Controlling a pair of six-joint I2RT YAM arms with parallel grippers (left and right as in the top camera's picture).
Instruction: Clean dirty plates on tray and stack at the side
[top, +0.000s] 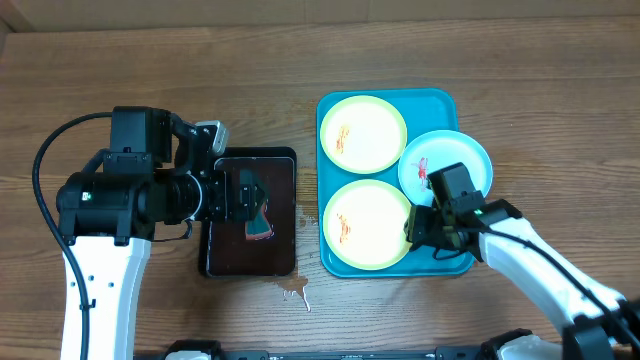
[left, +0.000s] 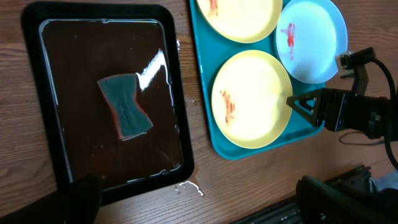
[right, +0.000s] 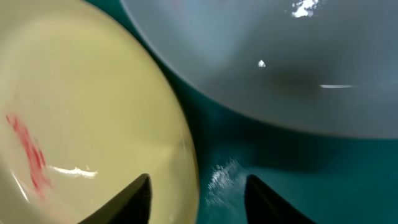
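The turquoise tray (top: 440, 110) holds three plates. Two are pale yellow: a far one (top: 362, 133) and a near one (top: 365, 225). The third is light blue (top: 445, 165). All show orange-red smears. My right gripper (top: 415, 228) is low at the near yellow plate's right rim. In the right wrist view its jaws (right: 199, 199) are open and straddle that rim (right: 186, 155), one finger over the plate and the other over the tray floor (right: 292, 174). My left gripper (top: 245, 195) hangs wide open and empty above the black tray (top: 225, 262).
A green and orange sponge (left: 125, 106) lies in dark liquid in the black tray (left: 37, 124), left of the turquoise tray. A small spill (left: 189, 185) glistens on the wooden table by the black tray's near corner.
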